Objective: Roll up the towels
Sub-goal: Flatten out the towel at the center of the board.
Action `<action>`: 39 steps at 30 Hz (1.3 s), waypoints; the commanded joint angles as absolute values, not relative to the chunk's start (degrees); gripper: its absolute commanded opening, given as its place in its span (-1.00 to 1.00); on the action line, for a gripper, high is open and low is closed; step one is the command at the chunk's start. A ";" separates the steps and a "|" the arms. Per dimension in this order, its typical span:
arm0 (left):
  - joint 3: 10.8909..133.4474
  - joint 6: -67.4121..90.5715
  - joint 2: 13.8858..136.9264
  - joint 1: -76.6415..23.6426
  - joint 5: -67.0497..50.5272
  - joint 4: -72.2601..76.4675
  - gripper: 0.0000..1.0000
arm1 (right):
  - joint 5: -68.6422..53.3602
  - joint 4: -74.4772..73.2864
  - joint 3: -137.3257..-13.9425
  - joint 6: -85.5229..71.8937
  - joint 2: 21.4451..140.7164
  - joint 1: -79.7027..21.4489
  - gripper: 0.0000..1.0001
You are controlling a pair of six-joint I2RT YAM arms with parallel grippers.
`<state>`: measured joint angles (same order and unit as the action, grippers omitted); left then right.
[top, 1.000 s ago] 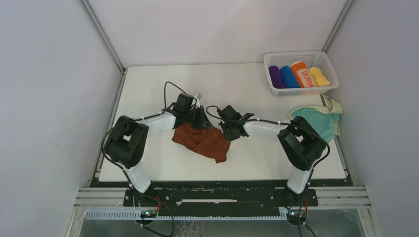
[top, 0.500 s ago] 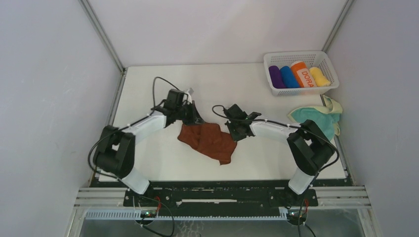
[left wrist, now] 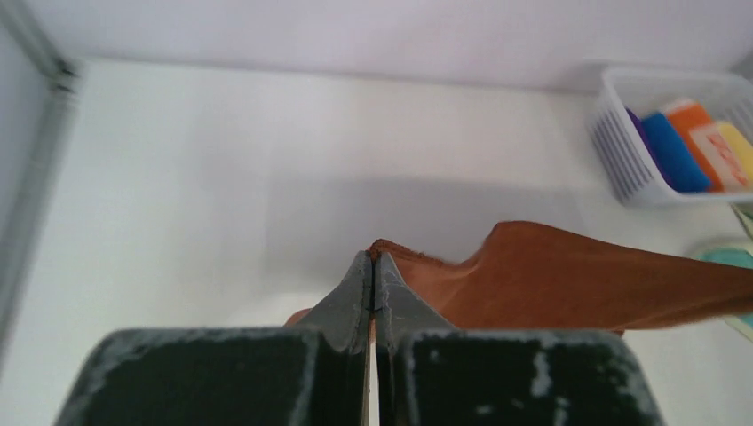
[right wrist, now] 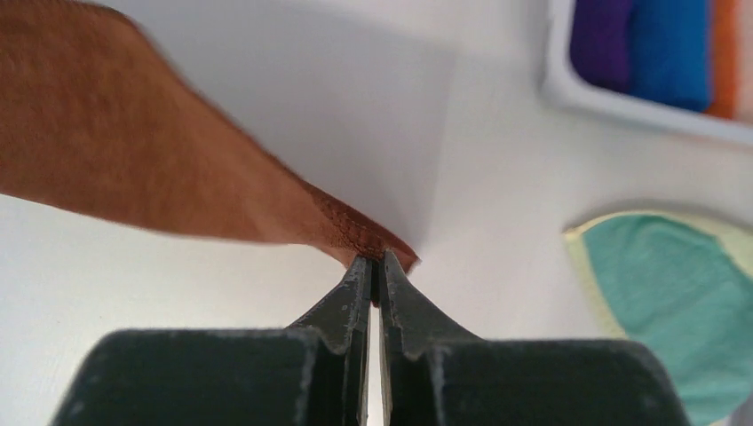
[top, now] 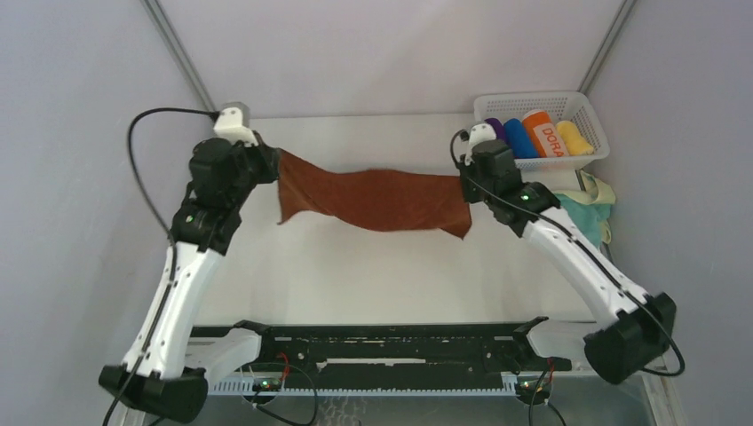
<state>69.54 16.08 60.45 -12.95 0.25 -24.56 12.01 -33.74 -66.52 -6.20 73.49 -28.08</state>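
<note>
Rust towel (top: 373, 200) hangs stretched above the desk (top: 355, 275), long axis side to side, left tool (left wrist: 373, 266) and right tool (right wrist: 373, 266) each clamped shut on one end corner, so I judge both must lower together.

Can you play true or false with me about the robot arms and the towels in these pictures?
1. The rust-brown towel is stretched out between the left gripper and the right gripper. True.
2. The rust-brown towel is rolled up. False: it hangs open, pinched at two ends.
3. The teal towel lies on the table near the white basket. True.
4. The white basket is empty. False: it holds purple, blue, orange and yellow rolls.
5. The right gripper holds the teal towel. False: it is shut on the rust-brown towel.
</note>
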 commanded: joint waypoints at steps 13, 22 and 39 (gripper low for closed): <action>67.35 8.15 28.27 -12.29 34.86 -26.18 -1.00 | 16.03 -37.93 -71.22 -0.88 43.95 -26.72 -1.00; 58.15 11.67 31.32 -12.28 37.04 -27.48 -1.00 | 14.58 -39.25 -65.00 -2.21 45.70 -24.39 -1.00; 63.90 18.22 89.68 -3.04 18.12 -16.11 -1.00 | 7.30 -8.33 -54.38 1.67 86.84 -10.49 -1.00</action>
<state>55.27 16.73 84.20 -5.87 23.11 -19.62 7.49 -20.71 -51.92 -1.39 79.88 -12.34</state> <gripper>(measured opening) 0.006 0.006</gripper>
